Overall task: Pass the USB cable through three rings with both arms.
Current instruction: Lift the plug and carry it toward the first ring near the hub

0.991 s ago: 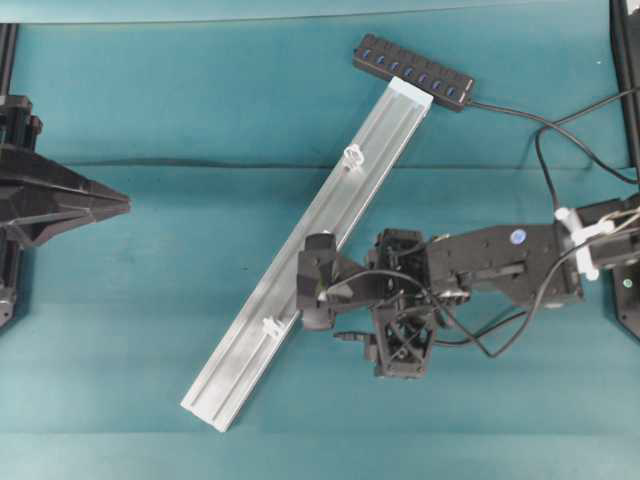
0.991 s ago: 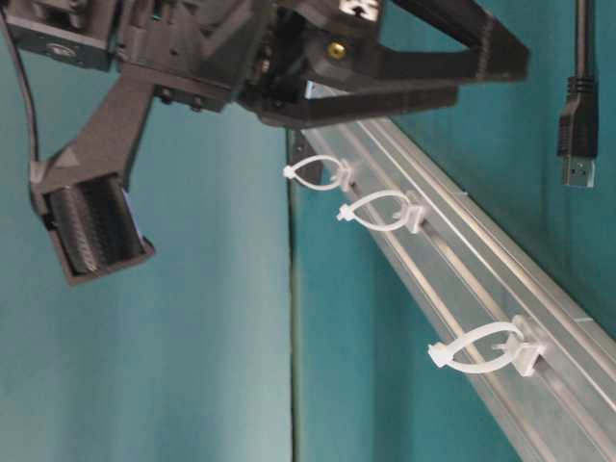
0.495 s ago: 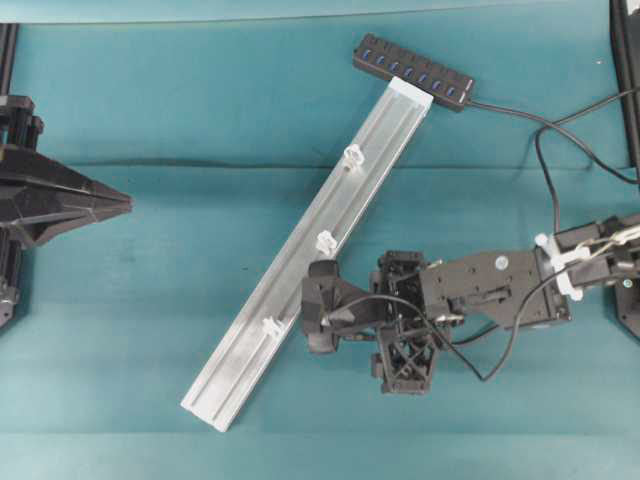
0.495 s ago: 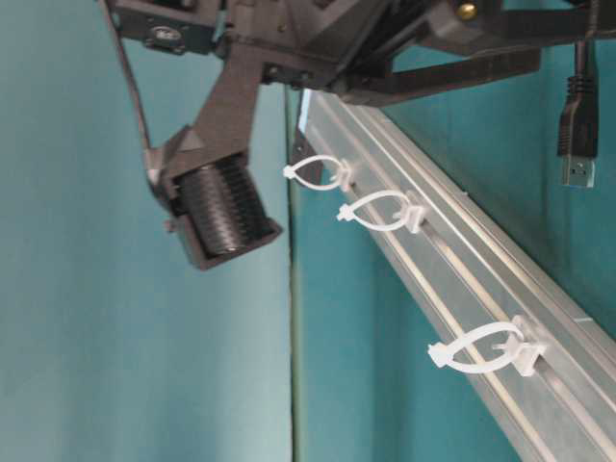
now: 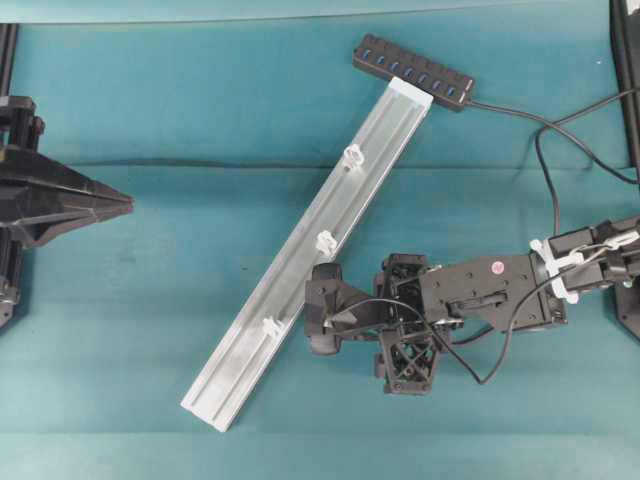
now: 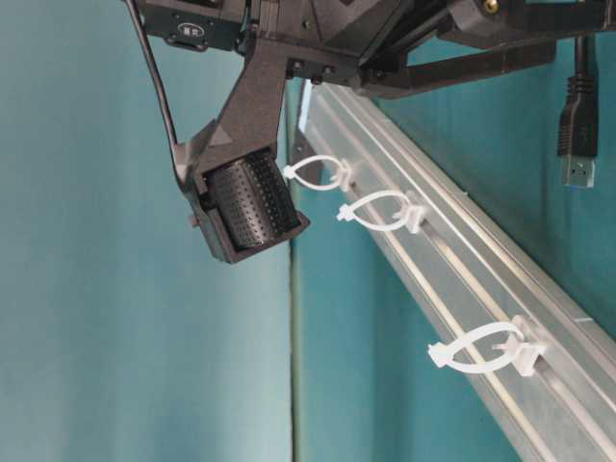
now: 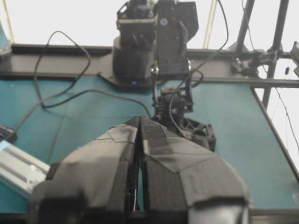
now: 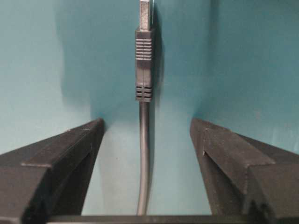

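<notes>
**Kid:** What are you doing right now?

**Helper:** You are at the first step: picking up the USB cable [image 8: 144, 140]. In your right wrist view it lies flat on the teal tabletop [image 8: 56, 60], right between the two fingers [image 8: 70, 149] of your right tool [image 8: 145, 135]. The plug with the metal tip points away from you.

**Kid:** Is the right tool holding it?

**Helper:** No. The fingers stand wide apart, one on each side of the cord, and neither one touches it. So the tool is open and holds nothing.

**Kid:** What comes next?

**Helper:** I think you need to come down a bit, keep the cord in the middle, then squeeze just behind the plug. Grab it straight, so the tip can poke through a ring.

**Kid:** Where are the rings?

**Helper:** Farther off, in the view from above, the three rings [image 5: 326, 242] sit in a row along the silver rail [image 5: 300, 265]. Your right tool [image 5: 318, 308] is just beside the low part of the rail. No cord goes through any ring yet.

**Kid:** And the other arm?

**Helper:** Your left tool [image 5: 120, 203] waits far away at the left edge, well apart from the rail. Its fingers are pressed tight together with nothing in them. It will have to help pull the cord later.
</notes>
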`<state>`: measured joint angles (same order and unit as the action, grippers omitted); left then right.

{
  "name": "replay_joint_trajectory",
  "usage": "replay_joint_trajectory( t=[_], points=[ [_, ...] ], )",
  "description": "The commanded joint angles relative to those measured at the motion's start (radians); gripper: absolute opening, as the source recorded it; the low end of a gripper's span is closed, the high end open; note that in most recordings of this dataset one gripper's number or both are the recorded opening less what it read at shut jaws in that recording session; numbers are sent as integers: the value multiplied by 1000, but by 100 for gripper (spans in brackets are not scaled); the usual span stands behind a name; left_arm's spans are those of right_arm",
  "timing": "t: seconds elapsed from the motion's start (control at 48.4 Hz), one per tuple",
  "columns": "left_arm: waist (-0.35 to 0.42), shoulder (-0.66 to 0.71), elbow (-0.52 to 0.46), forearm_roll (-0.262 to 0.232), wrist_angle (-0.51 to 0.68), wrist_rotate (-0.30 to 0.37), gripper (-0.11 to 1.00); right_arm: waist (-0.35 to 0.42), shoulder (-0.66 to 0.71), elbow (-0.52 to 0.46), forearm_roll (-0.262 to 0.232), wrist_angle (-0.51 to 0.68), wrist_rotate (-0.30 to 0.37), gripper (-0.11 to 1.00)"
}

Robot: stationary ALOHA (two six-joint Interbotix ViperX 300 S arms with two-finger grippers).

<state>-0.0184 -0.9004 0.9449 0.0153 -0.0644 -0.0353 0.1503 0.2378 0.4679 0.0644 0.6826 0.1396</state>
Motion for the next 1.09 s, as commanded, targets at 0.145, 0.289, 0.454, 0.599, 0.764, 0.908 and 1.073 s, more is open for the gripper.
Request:
replay_joint_trajectory(
  t=[0.145, 0.289, 0.454, 0.599, 0.764, 0.908, 1.073],
  points=[
    [2, 8, -25, 3, -6, 0, -1, 3, 20, -8, 3, -9, 9, 64],
    [2, 6, -25, 3, -6, 0, -1, 5, 34, -11, 3, -18, 14, 49],
    [2, -2, -26, 3, -6, 0, -1, 15, 43, -20, 5, -14, 9, 34],
    [2, -5, -26, 3, -6, 0, -1, 28, 44, -21, 5, -9, 14, 24],
    [2, -3, -26, 3, -6, -3, -1, 29, 44, -25, 5, 5, 14, 10],
    [2, 2, -25, 3, -6, -9, -1, 29, 44, -29, 5, 6, 12, 10],
    [2, 2, -26, 3, -6, -17, -1, 11, 17, -44, 3, 35, 0, 10]
  ],
)
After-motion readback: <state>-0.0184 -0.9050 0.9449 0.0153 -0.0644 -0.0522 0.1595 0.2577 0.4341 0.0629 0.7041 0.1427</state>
